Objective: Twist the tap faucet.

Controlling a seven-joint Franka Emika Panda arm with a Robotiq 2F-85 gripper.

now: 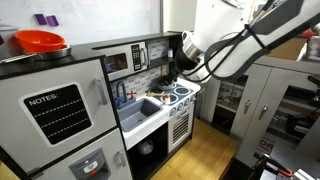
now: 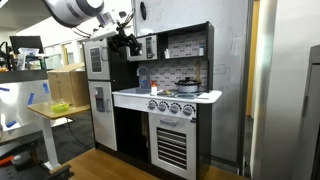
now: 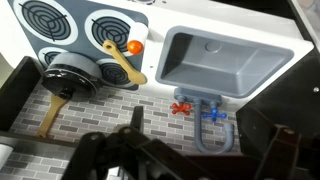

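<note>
Black two-finger gripper (image 1: 171,68), fully open, hangs pointing down over the white counter (image 2: 128,96); small greyish arched tap faucet (image 3: 213,125) stands upright at its back edge.

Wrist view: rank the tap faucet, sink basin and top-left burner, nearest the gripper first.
1. Tap faucet, by the brick wall, between the gripper's fingers in the image.
2. Sink basin, beyond the faucet.
3. Top-left burner, far corner.

A sink (image 3: 225,65) sits beside four stove burners (image 3: 50,20) in the wrist view, with a dark pot (image 3: 70,75), a wooden spoon (image 3: 120,65) and a white bottle with an orange cap (image 3: 134,45) close by. In an exterior view, a red bowl (image 1: 40,41) rests atop the toy fridge (image 1: 60,110).
</note>
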